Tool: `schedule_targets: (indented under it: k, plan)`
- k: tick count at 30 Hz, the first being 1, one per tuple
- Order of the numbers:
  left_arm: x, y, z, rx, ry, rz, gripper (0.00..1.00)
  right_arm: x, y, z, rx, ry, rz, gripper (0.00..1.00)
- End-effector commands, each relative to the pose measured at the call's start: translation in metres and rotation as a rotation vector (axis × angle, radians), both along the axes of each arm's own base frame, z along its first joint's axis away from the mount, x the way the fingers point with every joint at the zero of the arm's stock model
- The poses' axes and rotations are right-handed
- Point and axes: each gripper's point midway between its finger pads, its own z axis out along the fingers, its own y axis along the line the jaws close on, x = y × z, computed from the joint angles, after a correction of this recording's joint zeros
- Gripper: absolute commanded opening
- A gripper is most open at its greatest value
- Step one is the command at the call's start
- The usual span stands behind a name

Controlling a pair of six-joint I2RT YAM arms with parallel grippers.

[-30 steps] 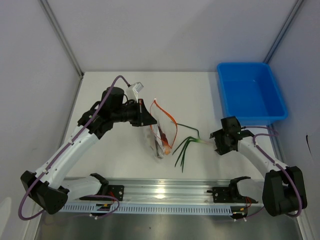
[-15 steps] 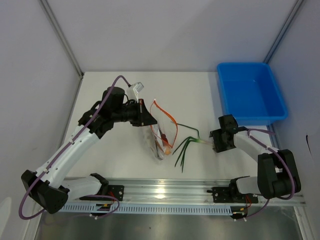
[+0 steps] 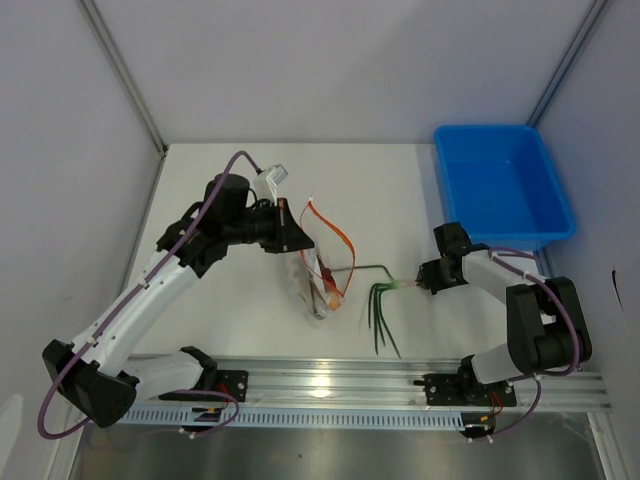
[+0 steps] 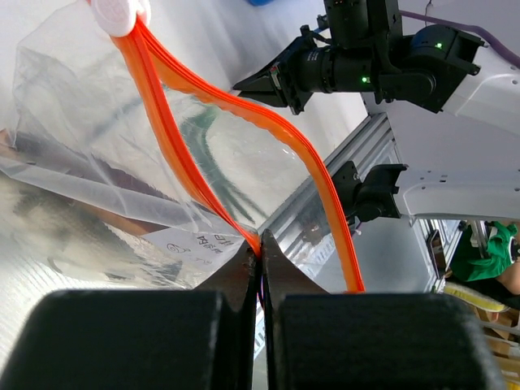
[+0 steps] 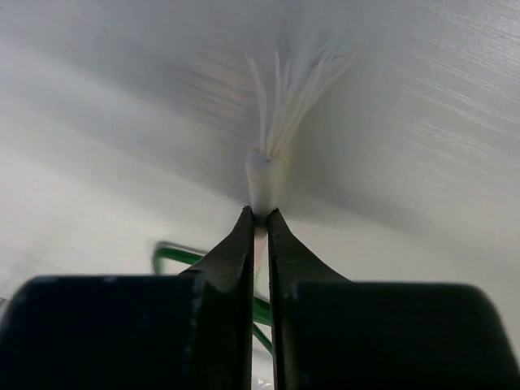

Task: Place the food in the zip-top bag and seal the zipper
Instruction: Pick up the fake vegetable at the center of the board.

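Near edge: the rail point(image 3: 320, 378) carrying my two bases runs along it.

Right of centre, just beyond the rail: the green leaf strips point(image 3: 380, 312) lie fanned on the worktop point(image 3: 230, 190), with the loose tips pointing at the near edge. One strand runs left towards the bag. The strips gather into a pale stub on the right.

My right gripper point(image 3: 421, 283) is at that stub. In the wrist view its fingertips point(image 5: 244, 236) are pressed together on the white base of the leaf strips point(image 5: 265, 175) with no gap showing. Frayed white fibres stick out past the pinch and green strands point(image 5: 175, 256) trail below it. I cannot tell whether the stub is clear of the surface.

Centre: the zip-top bag point(image 3: 320, 285) has its bottom towards the near edge and its mouth raised towards the far edge. Orange and dark shapes show through the film, but I cannot tell which pieces they are. The zipper point(image 3: 340, 240) stands open as a loop, its two orange tracks apart.

Left of the bag's mouth: my left gripper point(image 3: 298, 240) is clamped fully closed point(image 4: 260, 248) on the zipper point(image 4: 158, 106) at the bag's edge. The clear film point(image 4: 73, 154) hangs beside it, and a white tab point(image 4: 118, 12) sits at the strip's far end.

Far right corner: the blue tray point(image 3: 450, 205) is well apart from the bag.
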Motion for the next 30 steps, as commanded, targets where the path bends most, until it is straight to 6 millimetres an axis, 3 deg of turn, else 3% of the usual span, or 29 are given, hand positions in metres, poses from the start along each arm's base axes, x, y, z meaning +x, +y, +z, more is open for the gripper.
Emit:
schedule_targets:
  k: [1, 6, 9, 16, 17, 19, 20, 22, 23, 25, 26, 29, 30]
  plan:
    - [-0.002, -0.001, 0.014, -0.039, -0.06, -0.015, 0.0, -0.027, -0.008, -0.009, -0.051, 0.108, 0.043, 0.0]
    - [-0.002, -0.001, 0.014, -0.039, -0.061, -0.019, 0.01, -0.028, -0.008, 0.0, -0.047, 0.045, 0.085, 0.0]
    - [-0.002, -0.001, 0.013, -0.04, -0.057, -0.019, 0.01, -0.02, -0.013, 0.019, -0.112, -0.06, 0.148, 0.0]
    - [0.0, -0.003, 0.016, -0.045, -0.064, -0.022, 0.01, 0.001, -0.016, 0.099, -0.235, -0.405, 0.322, 0.0]
    - [0.0, -0.004, 0.013, -0.041, -0.055, -0.023, 0.01, 0.004, -0.013, 0.121, -0.247, -0.476, 0.346, 0.0]
    - [0.003, -0.005, 0.01, -0.035, -0.051, -0.02, 0.01, 0.005, -0.014, 0.14, -0.31, -0.528, 0.405, 0.0]
    - [0.004, -0.006, 0.011, -0.038, -0.053, -0.021, 0.01, 0.009, -0.012, 0.164, -0.327, -0.583, 0.415, 0.0]
    - [0.008, -0.007, 0.009, -0.034, -0.048, -0.014, 0.01, 0.008, -0.009, 0.181, -0.386, -0.608, 0.487, 0.0]
    - [0.008, -0.008, 0.006, -0.029, -0.042, -0.016, 0.01, 0.012, -0.007, 0.205, -0.403, -0.652, 0.494, 0.0]
    - [0.012, -0.009, 0.005, -0.025, -0.039, -0.014, 0.01, 0.009, 0.001, 0.221, -0.451, -0.662, 0.592, 0.0]
    - [0.014, -0.011, 0.003, -0.02, -0.033, -0.015, 0.01, 0.011, 0.004, 0.24, -0.467, -0.683, 0.619, 0.0]
    - [0.021, -0.012, 0.0, -0.006, -0.031, -0.009, 0.01, 0.008, 0.015, 0.26, -0.503, -0.695, 0.749, 0.0]
    - [0.022, -0.012, -0.003, 0.001, -0.027, -0.006, 0.01, 0.012, 0.021, 0.279, -0.501, -0.727, 0.779, 0.0]
